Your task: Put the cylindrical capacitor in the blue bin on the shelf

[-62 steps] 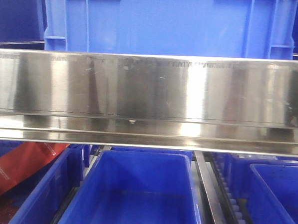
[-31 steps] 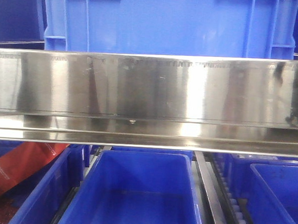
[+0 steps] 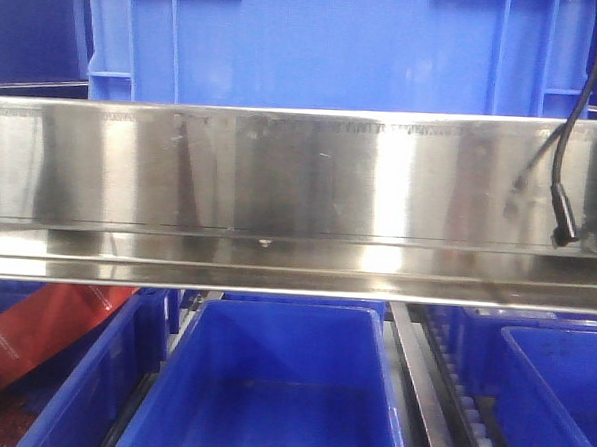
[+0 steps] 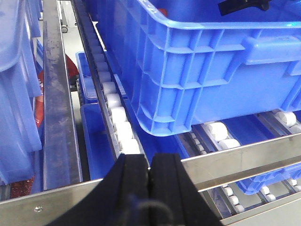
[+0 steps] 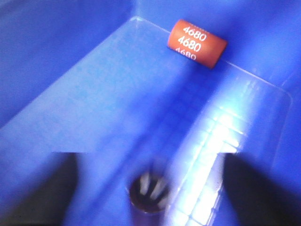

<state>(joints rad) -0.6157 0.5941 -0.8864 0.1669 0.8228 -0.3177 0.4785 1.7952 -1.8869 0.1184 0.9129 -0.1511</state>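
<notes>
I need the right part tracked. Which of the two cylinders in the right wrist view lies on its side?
The orange cylinder printed 4680, lying against the blue bin wall. The dark cylindrical capacitor, blurred, shows its end towards the camera between the right claw fingers.

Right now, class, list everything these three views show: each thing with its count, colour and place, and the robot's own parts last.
Shelf: one, shiny steel, broad rail across the front view.
Roller tracks: white rollers between the bins.
Blue bins: several, above and below the rail.
Red packet: one, lower left bin.
Orange cylinder: one, marked 4680, lying in a bin's far corner.
Cylindrical capacitor: one, dark, blurred, near the bottom of the right wrist view.
Cable: one, black, hanging at right.
Left hand: black, shut.
Right hand: dark fingers, apart.
</notes>
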